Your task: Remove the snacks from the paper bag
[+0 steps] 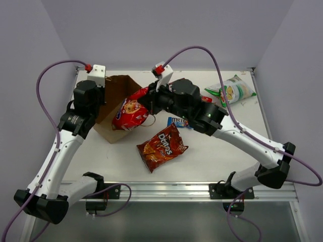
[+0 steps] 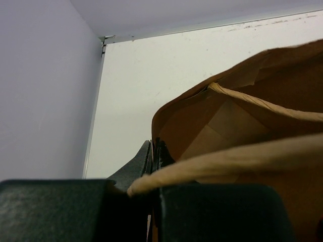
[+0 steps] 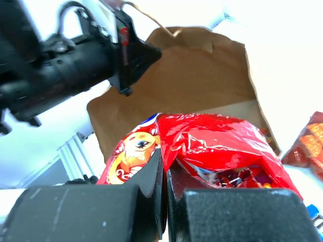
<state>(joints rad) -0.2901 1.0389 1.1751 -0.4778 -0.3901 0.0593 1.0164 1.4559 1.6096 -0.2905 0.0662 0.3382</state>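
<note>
- Left gripper point(image 2: 153, 152) clenched on the rim of the paper bag point(image 1: 115, 92).
- Right gripper point(image 3: 165, 172) grasping the red cookie bag point(image 3: 214, 143) at the bag's mouth.

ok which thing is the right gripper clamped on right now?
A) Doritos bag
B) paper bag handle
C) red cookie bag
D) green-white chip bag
C: in the right wrist view the right gripper is shut on the edge of the red cookie bag at the mouth of the paper bag, while the Doritos bag and the green-white chip bag lie loose on the table.
</note>
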